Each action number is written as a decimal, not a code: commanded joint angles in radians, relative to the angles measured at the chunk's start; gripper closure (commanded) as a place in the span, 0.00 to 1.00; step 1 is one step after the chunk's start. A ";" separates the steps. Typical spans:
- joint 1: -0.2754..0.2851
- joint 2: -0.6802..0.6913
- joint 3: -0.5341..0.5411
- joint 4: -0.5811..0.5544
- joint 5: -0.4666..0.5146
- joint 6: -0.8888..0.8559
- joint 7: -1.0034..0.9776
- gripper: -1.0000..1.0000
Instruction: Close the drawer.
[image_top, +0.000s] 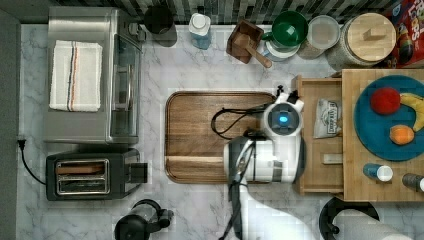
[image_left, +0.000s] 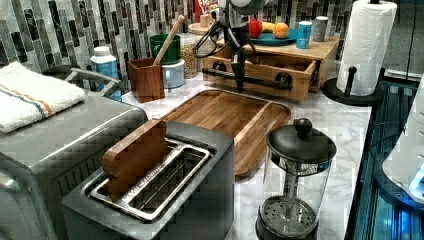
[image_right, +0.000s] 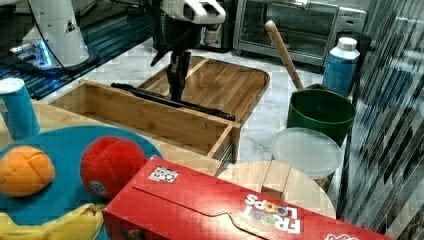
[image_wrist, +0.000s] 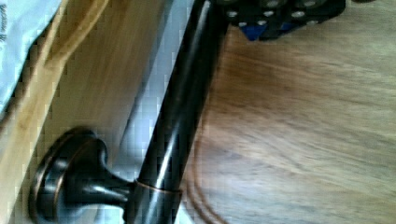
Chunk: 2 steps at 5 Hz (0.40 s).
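Shallow light-wood drawer (image_top: 320, 142) stands pulled out from under the thick butcher-block slab (image_top: 382, 192), near the marble table's (image_top: 155, 210) right edge in the top view. Not yet closed; nearly the full push is left, by my reading. Tool (image_right: 177, 80) sits at the dark metal bar handle (image_right: 170, 101) on the drawer front, above the dark brown rounded-corner board (image_top: 200, 135); whether its fingers are apart or clamped on the bar, cannot tell. Inside the drawer: a pale printed packet (image_top: 327, 119) and a small flat piece (image_top: 332, 159). Blue plate (image_top: 370, 130) on the slab holds a red ball, an orange one and a banana.
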 joint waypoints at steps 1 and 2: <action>-0.226 0.105 -0.114 0.277 0.085 0.020 -0.308 1.00; -0.241 0.116 -0.127 0.289 0.098 0.036 -0.322 1.00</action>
